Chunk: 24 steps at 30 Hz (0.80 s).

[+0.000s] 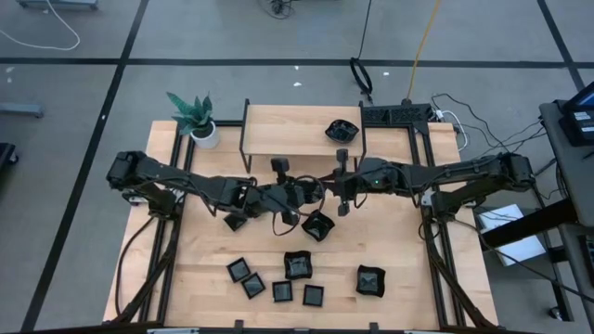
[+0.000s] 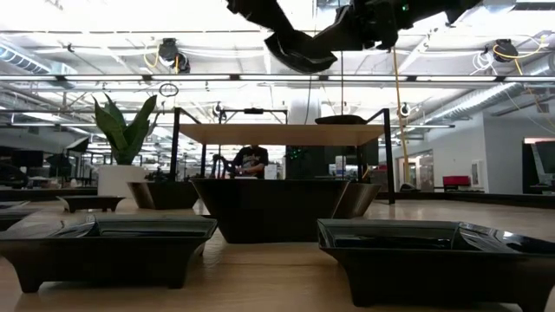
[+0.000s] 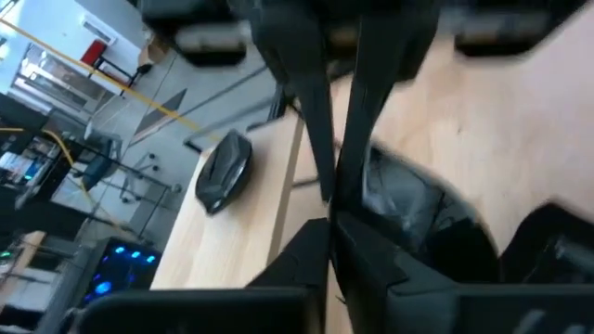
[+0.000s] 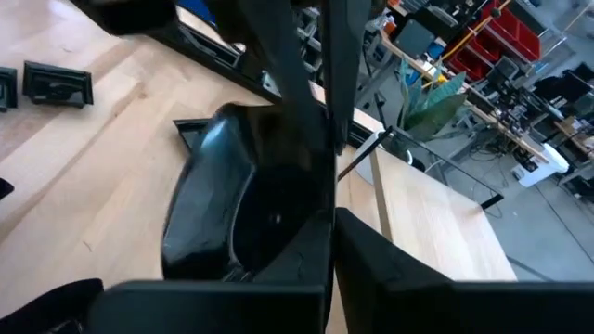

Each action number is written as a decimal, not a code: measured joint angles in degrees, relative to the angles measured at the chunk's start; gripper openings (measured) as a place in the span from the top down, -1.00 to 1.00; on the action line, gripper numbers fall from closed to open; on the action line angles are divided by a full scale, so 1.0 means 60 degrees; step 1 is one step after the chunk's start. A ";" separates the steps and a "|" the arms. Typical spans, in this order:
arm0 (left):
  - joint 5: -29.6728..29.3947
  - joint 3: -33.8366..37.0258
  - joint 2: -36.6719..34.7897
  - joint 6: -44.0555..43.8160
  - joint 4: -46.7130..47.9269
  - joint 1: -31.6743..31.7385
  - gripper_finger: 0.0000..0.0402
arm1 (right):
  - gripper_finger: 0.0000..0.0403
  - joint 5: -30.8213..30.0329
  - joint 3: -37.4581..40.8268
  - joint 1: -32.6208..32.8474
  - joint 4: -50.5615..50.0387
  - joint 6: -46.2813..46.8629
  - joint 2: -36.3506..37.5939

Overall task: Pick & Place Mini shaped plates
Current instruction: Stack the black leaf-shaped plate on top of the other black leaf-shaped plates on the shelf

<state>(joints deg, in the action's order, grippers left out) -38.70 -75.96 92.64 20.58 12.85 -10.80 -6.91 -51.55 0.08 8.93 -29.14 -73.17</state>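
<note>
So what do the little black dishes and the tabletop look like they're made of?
The dishes look like glossy black plastic or glazed ceramic; light glints off their rims, and the look alone doesn't settle which. The tabletop appears to be pale wood with a matte finish and visible grain.

Counted in the high view were ten small glossy black dishes, one potted green plant, and one raised wooden shelf.
</note>
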 joint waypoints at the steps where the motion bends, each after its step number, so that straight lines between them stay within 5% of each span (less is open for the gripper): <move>1: 0.0044 0.0000 0.0000 -0.0029 -0.0132 -0.0037 0.80 | 0.99 0.0048 0.0000 0.0000 0.0005 -0.0004 -0.0004; 13: -0.0284 0.0000 -0.0365 0.0337 -0.1393 -0.1021 -0.14 | 1.00 -0.0198 -0.0009 -0.0111 -0.0229 -0.0033 0.0103; 18: -0.1185 0.0000 -0.0770 -0.0014 -0.0592 -0.1259 -0.28 | 1.00 -0.1332 -0.0908 -0.1060 -0.1061 -0.0328 0.0240; 24: -0.1643 0.0000 -0.1195 -0.1468 0.1158 -0.1114 -0.29 | 1.00 0.0239 -0.3037 -0.3456 -0.3864 0.0178 0.0105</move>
<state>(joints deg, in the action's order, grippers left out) -48.56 -75.96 85.47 11.78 19.80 -17.48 -5.48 -69.77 -20.66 -14.25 -28.07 -72.54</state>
